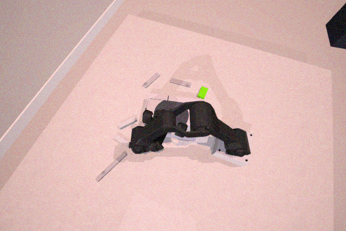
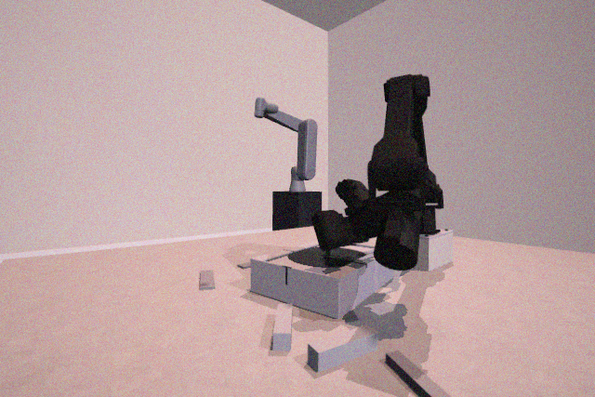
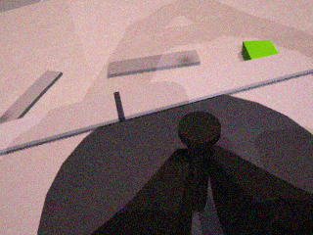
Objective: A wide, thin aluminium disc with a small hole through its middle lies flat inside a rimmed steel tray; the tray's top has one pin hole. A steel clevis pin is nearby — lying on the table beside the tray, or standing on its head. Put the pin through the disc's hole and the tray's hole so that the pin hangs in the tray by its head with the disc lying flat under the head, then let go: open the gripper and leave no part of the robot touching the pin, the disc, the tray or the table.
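The black six-joint arm [image 1: 202, 116] [image 2: 401, 152] is bent, its forearm angled low. Its parallel-jaw gripper [image 2: 327, 252] [image 3: 198, 159] points downward at a tilt, fingers closed on a pin.

disc [image 1: 166, 106] [image 2: 303, 257] [image 3: 98, 181] in tray [image 1: 151, 104] [image 2: 297, 286] [image 3: 161, 109] | pin [image 3: 200, 128] in pincer [image 2: 326, 247] [image 3: 198, 159], over disc | bars [image 1: 180, 82] [image 2: 282, 327] [image 3: 154, 64] around tray | block [image 1: 203, 92] [image 3: 259, 49] beyond rim

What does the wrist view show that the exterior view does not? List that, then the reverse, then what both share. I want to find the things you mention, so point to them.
Wrist view only: the green block [image 3: 260, 50] and the round head [image 3: 200, 128] of the clevis pin, which the gripper [image 2: 328, 248] [image 3: 198, 159] is shut on.

Exterior view only: the grey arm [image 2: 307, 150] on its black pedestal [image 2: 296, 212].

Both: the gripper, the dark disc [image 2: 305, 257] [image 3: 88, 171], the tray [image 2: 307, 289] [image 3: 24, 183] and loose bars [image 2: 206, 279] [image 3: 154, 64].
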Controlling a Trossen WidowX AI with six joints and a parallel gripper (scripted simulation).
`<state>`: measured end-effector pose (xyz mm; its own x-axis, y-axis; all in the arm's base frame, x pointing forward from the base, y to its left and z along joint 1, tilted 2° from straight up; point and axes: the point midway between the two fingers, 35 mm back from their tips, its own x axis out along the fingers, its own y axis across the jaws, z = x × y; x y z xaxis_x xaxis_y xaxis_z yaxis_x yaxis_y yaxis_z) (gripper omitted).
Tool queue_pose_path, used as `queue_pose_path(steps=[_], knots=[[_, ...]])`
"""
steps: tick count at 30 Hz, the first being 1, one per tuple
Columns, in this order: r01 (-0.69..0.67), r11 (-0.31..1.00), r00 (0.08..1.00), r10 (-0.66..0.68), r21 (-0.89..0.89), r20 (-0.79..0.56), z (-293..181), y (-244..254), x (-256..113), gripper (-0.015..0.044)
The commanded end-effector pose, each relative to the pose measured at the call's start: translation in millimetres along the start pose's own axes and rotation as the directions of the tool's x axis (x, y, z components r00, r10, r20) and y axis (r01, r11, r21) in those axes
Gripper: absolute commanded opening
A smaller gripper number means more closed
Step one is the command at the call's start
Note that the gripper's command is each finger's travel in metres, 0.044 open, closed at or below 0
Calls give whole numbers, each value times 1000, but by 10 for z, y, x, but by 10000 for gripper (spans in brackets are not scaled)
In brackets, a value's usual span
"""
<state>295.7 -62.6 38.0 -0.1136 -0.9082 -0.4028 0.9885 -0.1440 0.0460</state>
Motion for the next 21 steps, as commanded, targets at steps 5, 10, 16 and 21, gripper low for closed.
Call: queue_pose_path(steps=[5, 10, 16, 21], knots=[[-5, 1000, 1000, 5, -2, 2, -2, 36, 2, 0], [-5, 1000, 1000, 5, -1, 2, -1, 47, 4, 0], [-5, 1000, 1000, 5, -1, 2, 0, 60, 6, 0], [-5, 1000, 1000, 5, -1, 2, 1, 71, 7, 0]])
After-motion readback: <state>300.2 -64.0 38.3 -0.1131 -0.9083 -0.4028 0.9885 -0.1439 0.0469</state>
